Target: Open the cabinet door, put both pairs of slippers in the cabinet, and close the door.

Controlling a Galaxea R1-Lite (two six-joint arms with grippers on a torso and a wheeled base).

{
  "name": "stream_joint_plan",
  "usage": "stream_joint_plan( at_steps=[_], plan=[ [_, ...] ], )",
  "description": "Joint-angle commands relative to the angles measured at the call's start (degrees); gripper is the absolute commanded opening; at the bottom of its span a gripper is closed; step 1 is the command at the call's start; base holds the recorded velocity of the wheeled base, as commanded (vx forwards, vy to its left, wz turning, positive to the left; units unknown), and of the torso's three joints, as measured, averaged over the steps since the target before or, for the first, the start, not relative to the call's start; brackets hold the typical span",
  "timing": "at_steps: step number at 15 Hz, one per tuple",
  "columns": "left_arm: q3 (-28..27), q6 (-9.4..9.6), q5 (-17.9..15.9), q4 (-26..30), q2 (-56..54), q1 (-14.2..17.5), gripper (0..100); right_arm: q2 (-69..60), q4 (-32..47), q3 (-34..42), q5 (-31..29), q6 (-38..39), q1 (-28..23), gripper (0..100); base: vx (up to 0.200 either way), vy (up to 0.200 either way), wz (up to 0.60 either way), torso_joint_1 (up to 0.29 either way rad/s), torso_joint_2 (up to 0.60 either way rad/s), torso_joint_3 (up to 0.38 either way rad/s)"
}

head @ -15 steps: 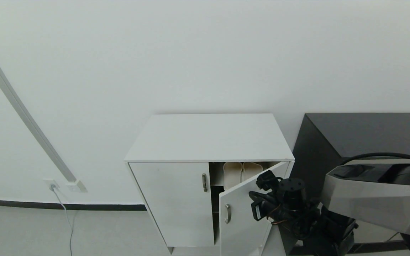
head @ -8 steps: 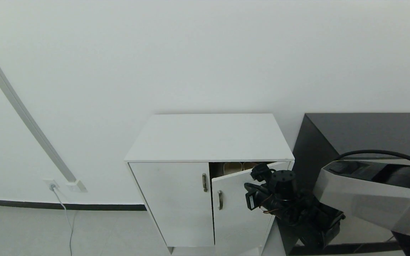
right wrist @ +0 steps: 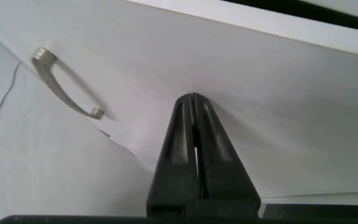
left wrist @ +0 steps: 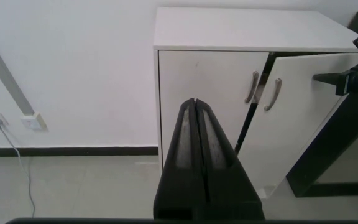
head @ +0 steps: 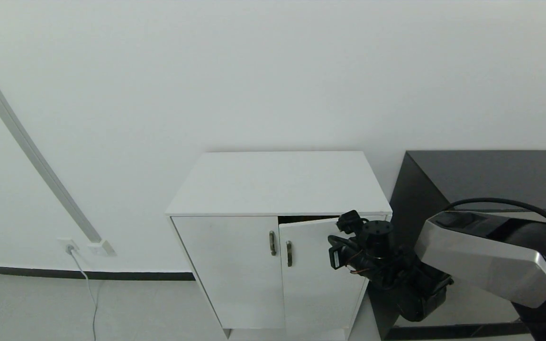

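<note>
The right door (head: 318, 277) of the cabinet (head: 277, 184), in the lower centre of the head view, is swinging shut. A second ago it was standing well open, with pale slippers showing on a shelf inside. Now only a thin dark gap (head: 308, 219) is showing along its top edge, and the slippers are lying hidden behind it inside the cabinet.

The right gripper (right wrist: 193, 96), fingers pressed together and holding nothing, is pushing its tip against the door panel, off to one side of the handle (head: 288, 253). The right arm has been following the door inward from the lower right of the frame. The left gripper (left wrist: 195, 102), also pressed together and empty, is hanging back in front of the cabinet, well apart from both doors. The left door (head: 228, 270) is sitting closed.

By the look of it the loading is over and the task is nearing its end — the door is probably needing only a last small push to sit flush with its neighbour.
</note>
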Motion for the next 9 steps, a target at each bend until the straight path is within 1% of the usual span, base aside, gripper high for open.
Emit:
stream_joint_plan(
  at_steps=[1, 4, 9],
  plan=[
    [-0.06, -0.04, 0.00, -0.02, -0.01, 0.00, 0, 0.44, 0.27, -0.90, 0.02, 0.04, -0.52, 0, 0.000, 0.000, 0.00, 0.000, 0.00, 0.000],
    [0.02, -0.04, 0.00, -0.02, -0.01, 0.00, 0, 2.19, 0.27, -3.18, -1.21, 0.04, -0.52, 0, 0.000, 0.000, 0.00, 0.000, 0.00, 0.000],
    [0.02, -0.04, 0.00, -0.02, -0.01, 0.00, 0, 2.63, 0.27, -3.97, -1.29, 0.04, -0.96, 0, 0.000, 0.000, 0.00, 0.000, 0.00, 0.000]
  ],
)
